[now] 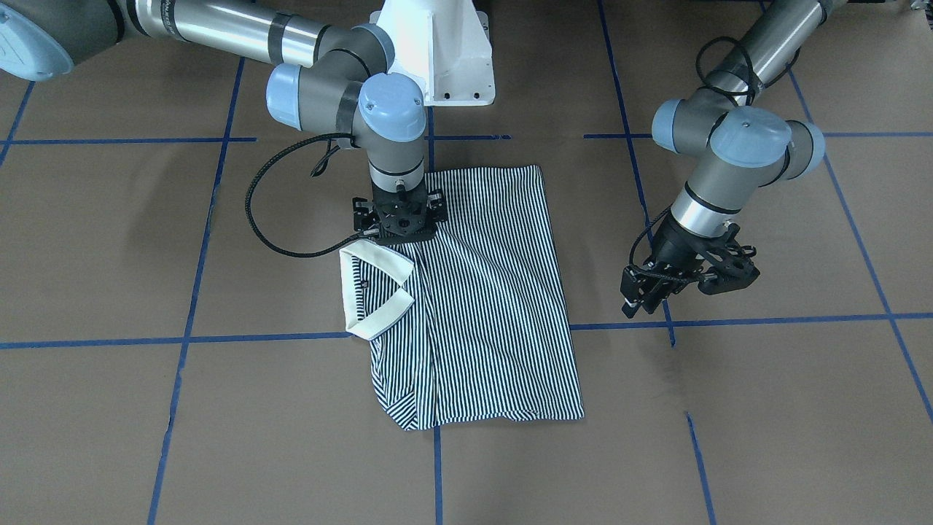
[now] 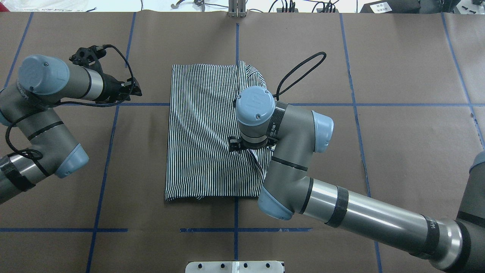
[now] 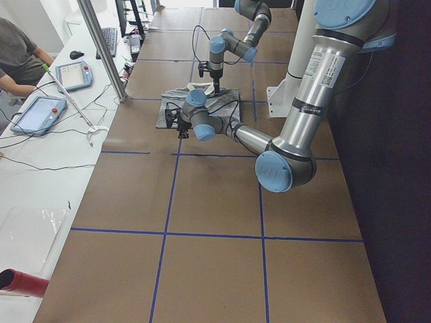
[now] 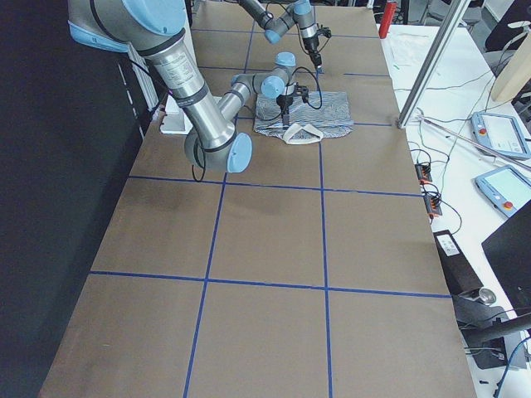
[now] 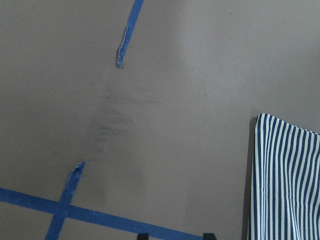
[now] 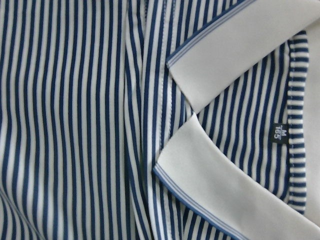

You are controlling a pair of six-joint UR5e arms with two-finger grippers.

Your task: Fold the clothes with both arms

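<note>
The striped polo shirt [image 1: 496, 306] lies folded into a broad rectangle on the brown table, and it also shows in the overhead view [image 2: 204, 144]. Its cream collar [image 1: 375, 292] sits open at one long edge and shows in the right half of the right wrist view [image 6: 235, 65]. My right gripper [image 1: 399, 235] points straight down onto the shirt just beside the collar; its fingers are hidden, also under the wrist in the overhead view. My left gripper [image 1: 678, 288] hangs open and empty above bare table, well clear of the shirt's other long edge [image 5: 285, 185].
Blue tape lines [image 1: 189, 240] cross the brown paper table cover. The white pedestal base [image 1: 437, 51] stands behind the shirt. An operator [image 3: 13, 54] sits at a side desk with tablets [image 3: 37, 111], beyond a metal post [image 3: 101, 47].
</note>
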